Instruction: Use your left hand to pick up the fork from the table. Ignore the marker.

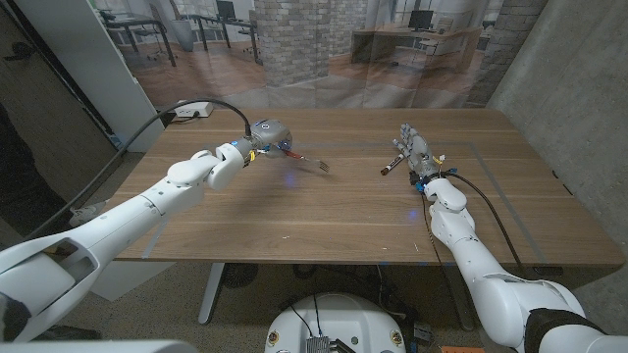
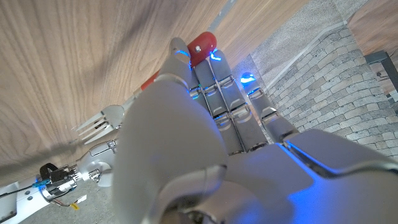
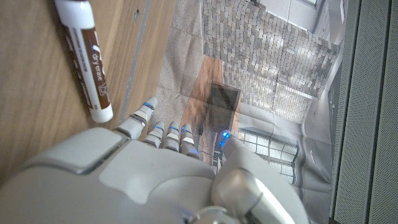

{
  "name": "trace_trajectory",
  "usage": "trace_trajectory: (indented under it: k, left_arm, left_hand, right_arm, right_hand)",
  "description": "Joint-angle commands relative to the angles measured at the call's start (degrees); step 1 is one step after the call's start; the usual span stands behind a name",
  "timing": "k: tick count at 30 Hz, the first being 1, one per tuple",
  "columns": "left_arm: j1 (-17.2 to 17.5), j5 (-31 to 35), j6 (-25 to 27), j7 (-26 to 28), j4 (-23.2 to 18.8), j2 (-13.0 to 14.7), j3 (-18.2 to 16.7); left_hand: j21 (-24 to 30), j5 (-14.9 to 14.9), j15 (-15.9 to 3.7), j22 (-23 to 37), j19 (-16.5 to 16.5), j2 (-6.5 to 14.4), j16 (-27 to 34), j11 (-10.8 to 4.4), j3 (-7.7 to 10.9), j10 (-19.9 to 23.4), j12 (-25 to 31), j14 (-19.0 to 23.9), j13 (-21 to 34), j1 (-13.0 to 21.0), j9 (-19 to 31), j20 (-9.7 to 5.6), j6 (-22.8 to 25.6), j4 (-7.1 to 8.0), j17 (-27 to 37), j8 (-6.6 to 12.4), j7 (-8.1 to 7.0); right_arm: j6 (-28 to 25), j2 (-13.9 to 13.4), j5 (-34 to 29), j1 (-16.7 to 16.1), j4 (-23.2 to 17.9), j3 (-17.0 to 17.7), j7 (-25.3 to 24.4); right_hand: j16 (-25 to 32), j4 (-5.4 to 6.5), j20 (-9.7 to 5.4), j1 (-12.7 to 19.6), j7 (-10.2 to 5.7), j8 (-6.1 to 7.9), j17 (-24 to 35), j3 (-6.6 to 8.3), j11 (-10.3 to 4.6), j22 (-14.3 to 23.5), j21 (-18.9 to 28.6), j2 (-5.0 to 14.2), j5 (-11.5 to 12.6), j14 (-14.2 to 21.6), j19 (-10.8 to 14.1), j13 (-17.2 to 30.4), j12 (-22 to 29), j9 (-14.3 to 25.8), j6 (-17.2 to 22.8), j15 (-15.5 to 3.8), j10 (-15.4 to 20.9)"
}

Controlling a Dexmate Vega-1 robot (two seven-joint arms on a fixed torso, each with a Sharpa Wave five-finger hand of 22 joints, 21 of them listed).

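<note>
Red-handled fork [image 1: 306, 160], one, pinched in left hand [image 1: 267, 134] fingers [image 2: 214, 87]; one marker [image 1: 392, 165] beside spread-fingered right hand [image 1: 416, 154].

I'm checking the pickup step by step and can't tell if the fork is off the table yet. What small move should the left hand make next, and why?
Probably a short straight lift. The left hand already has its fingers around the fork's red handle, with the tines sticking out toward the table's middle, low over the wood. Raising it slightly would confirm the grip. The marker by the right hand stays untouched.

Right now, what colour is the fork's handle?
Red, with a silver-white head. The fork handle shows best in the left wrist view, poking past the left hand.
</note>
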Motion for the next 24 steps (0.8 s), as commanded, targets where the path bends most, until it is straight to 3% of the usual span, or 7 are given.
trace_trajectory:
  k: [1,24]
  left_arm:
    - [0.3,-0.4,0.5,2.1,-0.2,-0.2,-1.0]
    - [1.7,-1.5,1.7,6.2,-1.3,-0.6,-2.7]
  left_hand:
    - [0.5,0.5,-6.91,0.2,-0.3,5.2,-0.1,-5.25,0.05,6.0,-0.3,0.9,0.3,5.7,0.1,-2.05,3.0,0.44,0.3,-0.28,-2.49]
    - [1.9,0.5,-6.88,0.2,-0.6,5.1,-0.7,-5.17,-0.13,6.4,-1.0,1.2,0.7,5.9,0.1,-2.23,3.5,0.48,0.9,-0.8,-2.38]
  right_arm:
    - [-0.1,0.0,-0.2,-0.2,-0.8,-0.4,-0.4]
    - [-0.6,-0.3,-0.3,-0.9,-2.3,-0.8,-0.8]
  right_hand:
    - [0.2,-0.33,-0.52,-0.4,-0.07,0.16,0.1,0.14,-0.05,0.3,0.3,-0.19,0.4,0.1,0.2,0.3,0.0,0.1,0.4,0.21,0.4]
    - [0.2,-0.4,-0.51,-0.3,0.01,0.16,0.1,0.14,-0.03,0.3,0.3,-0.2,0.4,0.1,0.2,0.3,0.0,0.1,0.4,0.22,0.4]
